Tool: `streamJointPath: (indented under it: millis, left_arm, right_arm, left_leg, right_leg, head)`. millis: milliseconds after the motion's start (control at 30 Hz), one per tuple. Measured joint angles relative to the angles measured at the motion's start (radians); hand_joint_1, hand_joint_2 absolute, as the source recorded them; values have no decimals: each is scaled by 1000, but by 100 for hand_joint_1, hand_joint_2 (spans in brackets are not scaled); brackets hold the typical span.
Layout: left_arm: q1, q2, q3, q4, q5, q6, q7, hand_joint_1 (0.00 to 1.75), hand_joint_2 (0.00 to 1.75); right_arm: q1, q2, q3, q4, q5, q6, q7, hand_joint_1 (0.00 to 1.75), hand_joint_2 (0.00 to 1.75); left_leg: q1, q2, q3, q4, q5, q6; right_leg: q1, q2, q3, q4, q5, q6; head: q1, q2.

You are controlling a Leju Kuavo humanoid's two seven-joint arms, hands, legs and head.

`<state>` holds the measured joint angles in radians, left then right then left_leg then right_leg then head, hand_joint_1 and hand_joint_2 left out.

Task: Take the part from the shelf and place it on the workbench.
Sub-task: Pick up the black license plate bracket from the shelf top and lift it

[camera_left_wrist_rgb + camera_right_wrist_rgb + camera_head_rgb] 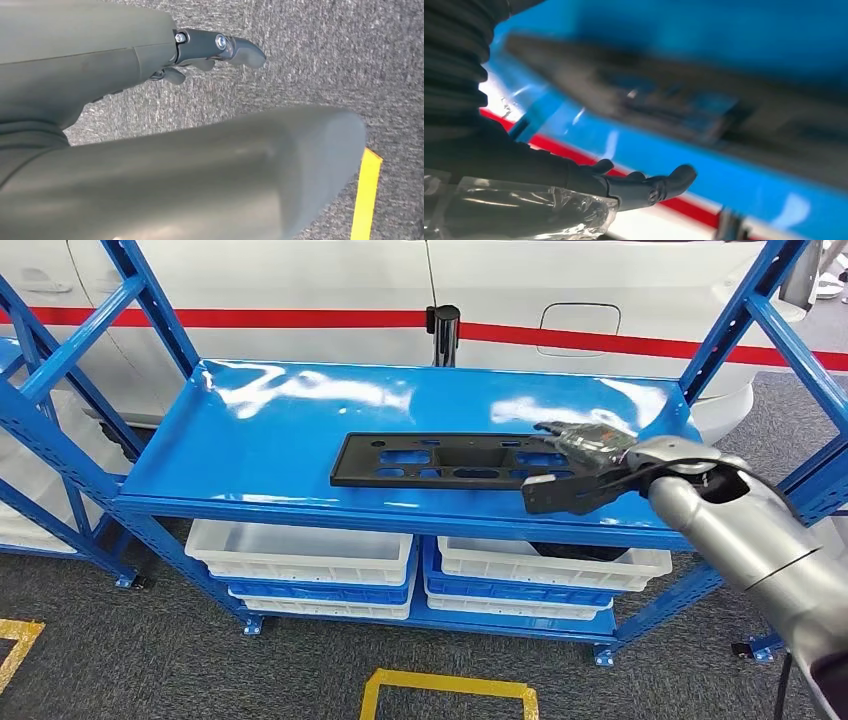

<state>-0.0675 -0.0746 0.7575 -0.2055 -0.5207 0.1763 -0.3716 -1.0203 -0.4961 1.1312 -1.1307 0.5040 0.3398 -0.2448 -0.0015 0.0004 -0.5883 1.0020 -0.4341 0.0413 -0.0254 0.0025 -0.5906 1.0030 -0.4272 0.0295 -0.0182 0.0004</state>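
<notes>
The flat black perforated plastic part (445,460) lies lengthwise across the blue metal shelf (260,430), its right end at the open, empty right hand (572,476).

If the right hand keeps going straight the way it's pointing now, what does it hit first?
Most likely the black part on the blue shelf. The right hand points left along its near right end; whether the fingers already touch it is unclear.

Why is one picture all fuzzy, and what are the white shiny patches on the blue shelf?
In the right wrist view the black part is blurred by the hand's fast motion, while the right hand looks sharper. In the head view the white patches are glare on the glossy shelf. In the left wrist view the left hand is sharp against the carpet.
</notes>
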Motion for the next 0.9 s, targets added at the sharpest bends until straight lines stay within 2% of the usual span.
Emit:
streamJointPath:
  millis: [33,100,167,200,233,267,300,333,367,400,433,500,567,633,700,733,767,800,833,900]
  left_arm:
    - [0,0,0,0,-3,0,0,0,0]
    - [-1,-1,0,0,-7,-1,0,0,0]
    - [0,-2,0,0,-11,-1,1,0,0]
    - [0,-2,0,0,-12,-1,2,0,0]
    - [1,-2,0,0,-13,-1,2,0,0]
    - [1,-2,0,0,-14,-2,3,0,0]
    - [1,-3,0,0,-15,-3,2,0,0]
    - [0,-3,0,0,-16,-4,1,0,0]
    - [0,-4,0,0,-18,-5,0,0,0]
    - [0,-4,0,0,-20,-6,-2,0,0]
    - [0,-4,0,0,-21,-7,-4,0,0]
    - [1,-4,0,0,-23,-8,-8,0,0]
    - [1,-4,0,0,-23,-9,-10,0,0]
    - [1,-4,0,0,-24,-9,-11,0,0]
    - [3,-5,0,0,-28,-10,-12,0,0]
    - [3,-5,0,0,-30,-10,-12,0,0]
    - [4,-5,0,1,-31,-10,-12,0,0]
    - [4,-5,1,1,-32,-9,-10,0,0]
    - [3,-5,2,0,-32,-9,-8,0,0]
    - [1,-5,3,0,-32,-8,-4,0,0]
  right_arm:
    - [15,5,10,10,2,-14,-1,0,175]
    - [37,8,24,24,3,-32,-3,0,175]
    - [54,7,35,35,3,-42,-4,0,175]
    - [64,6,40,38,2,-48,-3,0,175]
    - [73,6,44,41,3,-57,1,0,175]
    - [80,6,46,42,6,-69,9,0,175]
    - [86,7,48,42,10,-82,18,0,175]
    - [90,8,48,42,15,-97,28,0,175]
    - [94,8,48,42,19,-113,36,0,175]
    - [99,9,47,42,22,-128,44,0,175]
    - [104,10,45,42,24,-142,49,0,175]
    - [116,13,42,43,27,-162,56,0,175]
    - [123,16,38,43,30,-177,63,0,175]
    - [131,21,28,46,44,-211,78,0,175]
    - [145,31,10,53,61,-254,93,0,175]
    - [152,38,-1,58,68,-269,98,0,175]
    - [157,44,-12,63,71,-277,101,0,175]
    - [159,50,-22,67,74,-279,102,0,175]
    - [160,56,-33,70,77,-279,102,0,175]
    - [159,64,-54,75,81,-280,102,83,175]
  left_leg:
    - [0,0,3,-9,6,7]
    - [2,1,9,-26,20,20]
    - [1,1,7,-29,23,25]
    - [0,2,6,-28,23,25]
    - [-2,2,5,-28,23,26]
    - [-3,1,5,-27,23,25]
    - [-4,1,5,-26,22,25]
    - [-5,1,5,-24,21,23]
    - [-7,0,4,-20,19,20]
    - [-10,-1,3,-17,16,15]
    - [-12,-1,1,-13,14,11]
    - [-12,-2,-1,-10,12,4]
    - [-8,-3,-9,9,-3,-6]
    - [0,-4,-48,97,-57,-21]
    - [8,-3,-111,230,-116,-33]
    - [12,-3,-131,272,-127,-37]
    - [15,-3,-134,277,-118,-38]
    - [17,-3,-118,243,-93,-38]
    - [19,-3,-85,178,-58,-36]
    - [17,-3,-20,47,-10,-29]
  right_leg:
    - [1,-1,-2,2,-1,5]
    - [3,-2,-30,53,-31,4]
    - [3,-2,-93,181,-87,-6]
    - [3,-2,-122,240,-107,-6]
    - [3,-2,-138,273,-114,-3]
    - [3,-2,-133,265,-105,5]
    - [3,-2,-108,216,-83,13]
    - [2,-3,-69,143,-56,20]
    - [3,-4,-33,75,-34,22]
    - [4,-4,-6,25,-19,18]
    - [5,-4,7,0,-12,12]
    - [5,-3,10,-5,-9,-3]
    - [-1,-2,12,-7,-6,-11]
    - [-5,-2,13,-8,-4,-19]
    - [-4,-2,12,-8,-4,-24]
    - [-4,-2,12,-8,-4,-24]
    - [-4,-2,12,-8,-4,-24]
    - [-5,-1,12,-7,-4,-23]
    - [-6,-1,13,-8,-4,-23]
    - [-3,1,12,-7,-3,-20]
  head:
    - [1,0]
    - [2,0]
    - [3,0]
    - [3,0]
    - [3,0]
    - [4,0]
    - [4,0]
    - [4,0]
    - [5,0]
    - [4,0]
    - [4,0]
    - [3,0]
    - [1,0]
    - [-2,0]
    - [-4,0]
    - [-4,0]
    - [-4,0]
    - [-4,0]
    - [-5,0]
    - [-4,0]
